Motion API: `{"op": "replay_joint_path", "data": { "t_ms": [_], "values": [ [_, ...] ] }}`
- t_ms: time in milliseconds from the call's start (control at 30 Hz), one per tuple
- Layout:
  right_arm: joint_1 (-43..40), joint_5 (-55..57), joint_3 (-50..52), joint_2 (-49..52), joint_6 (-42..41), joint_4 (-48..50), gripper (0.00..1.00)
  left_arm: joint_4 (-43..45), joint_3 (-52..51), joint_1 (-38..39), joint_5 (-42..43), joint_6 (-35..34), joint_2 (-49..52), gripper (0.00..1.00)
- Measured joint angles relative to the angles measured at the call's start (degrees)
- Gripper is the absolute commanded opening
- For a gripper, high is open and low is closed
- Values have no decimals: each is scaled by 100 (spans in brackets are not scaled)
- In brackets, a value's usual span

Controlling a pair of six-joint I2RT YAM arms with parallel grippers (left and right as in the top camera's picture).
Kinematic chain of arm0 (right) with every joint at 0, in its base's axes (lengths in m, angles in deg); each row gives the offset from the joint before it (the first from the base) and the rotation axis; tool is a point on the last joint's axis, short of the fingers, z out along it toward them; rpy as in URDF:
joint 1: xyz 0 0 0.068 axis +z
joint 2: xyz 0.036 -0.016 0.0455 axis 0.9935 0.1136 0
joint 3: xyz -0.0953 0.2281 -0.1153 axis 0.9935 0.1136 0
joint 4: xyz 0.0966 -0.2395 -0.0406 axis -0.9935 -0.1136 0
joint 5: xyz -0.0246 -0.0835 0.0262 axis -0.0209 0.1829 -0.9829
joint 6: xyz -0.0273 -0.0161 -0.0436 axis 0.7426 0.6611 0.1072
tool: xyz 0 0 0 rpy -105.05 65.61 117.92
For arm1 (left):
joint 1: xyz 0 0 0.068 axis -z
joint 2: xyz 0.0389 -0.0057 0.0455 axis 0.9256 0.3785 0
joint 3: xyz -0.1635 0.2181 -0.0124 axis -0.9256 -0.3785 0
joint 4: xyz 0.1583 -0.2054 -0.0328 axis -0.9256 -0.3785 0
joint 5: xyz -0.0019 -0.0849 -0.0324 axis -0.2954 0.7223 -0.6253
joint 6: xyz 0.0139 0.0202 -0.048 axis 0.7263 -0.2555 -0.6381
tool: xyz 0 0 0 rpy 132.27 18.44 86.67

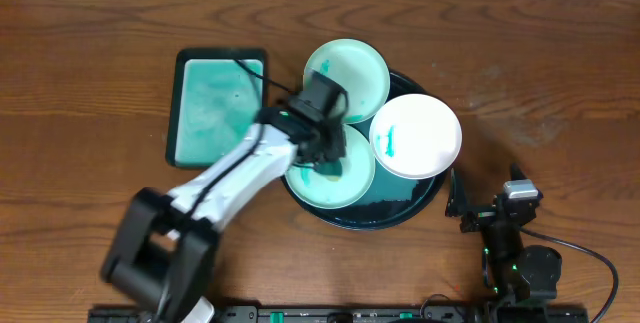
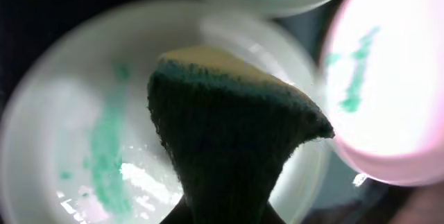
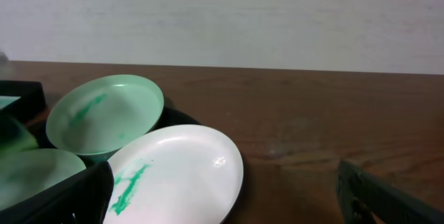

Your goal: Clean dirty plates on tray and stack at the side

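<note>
Three plates [image 1: 346, 73] on the tray [image 1: 395, 215], left claw [image 1: 322, 143] clenched on a sponge [image 2: 229, 141] just above a green plate [image 2: 83, 148], white plate [image 1: 416, 135] to its right, right claw [image 1: 465, 206] spread wide

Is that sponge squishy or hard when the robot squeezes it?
Probably squishy: the sponge fans wide on top and narrows sharply toward its pinched bottom. Likely light for its size. Its teal-stained edge suggests it may be wet and a bit slippery.

The wooden table [image 1: 80, 43] carries the round tray [image 1: 395, 210] beside a rectangular teal tray [image 1: 205, 113].
</note>
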Motion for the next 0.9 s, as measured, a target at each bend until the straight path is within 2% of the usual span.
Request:
{"op": "replay_joint_path", "data": {
  "t_ms": [33,67,100,233,433,500,600,767,900],
  "values": [
    [0,0,0,0,-2,0,99,-2,0,63,-87,-94,146,13],
    [0,0,0,0,-2,0,99,2,0,122,-201,-212,352,28],
    [0,0,0,0,-2,0,99,4,-2,133,-262,-299,452,38],
    [0,0,0,0,0,0,99,35,-11,127,-345,-481,590,40],
    [0,0,0,0,0,0,99,63,-9,127,-201,-350,490,48],
    [0,0,0,0,-2,0,99,39,-9,114,-131,-240,310,55],
    [0,0,0,0,-2,0,99,33,-9,46,-98,-66,-199,73],
    [0,0,0,0,-2,0,99,-201,83,-400,-184,284,-1237,76],
    [0,0,0,0,0,0,99,-520,111,-927,-629,385,-1757,76]
  ]
}}
